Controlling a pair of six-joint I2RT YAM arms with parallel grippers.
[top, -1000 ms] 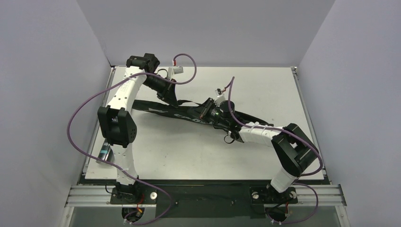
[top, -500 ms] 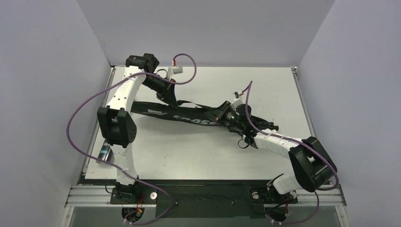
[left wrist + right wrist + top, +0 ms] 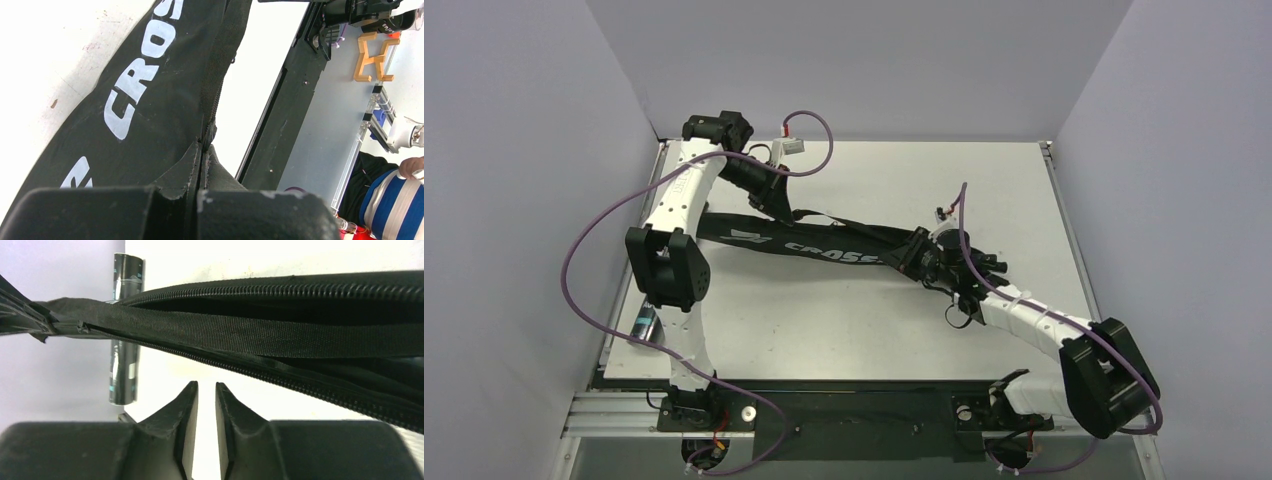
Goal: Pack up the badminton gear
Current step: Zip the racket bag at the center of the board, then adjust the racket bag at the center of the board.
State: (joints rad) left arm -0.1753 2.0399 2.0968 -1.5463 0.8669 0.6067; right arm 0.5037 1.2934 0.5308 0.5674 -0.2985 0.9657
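Now the left gripper (image 3: 202, 160) pinches the zipper edge of the CROSSWAY racket bag (image 3: 824, 250). The right gripper (image 3: 206, 390), narrowed and empty, sits just beside the bag's open zipper (image 3: 280, 292).

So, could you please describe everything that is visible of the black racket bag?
The racket bag is long, black woven fabric with white CROSS lettering. It lies diagonally across the white table, from back left to mid right. Its zip gapes open, a webbing strap running along it. The left gripper pinches its fabric; the right gripper, nearly closed, sits by the zip.
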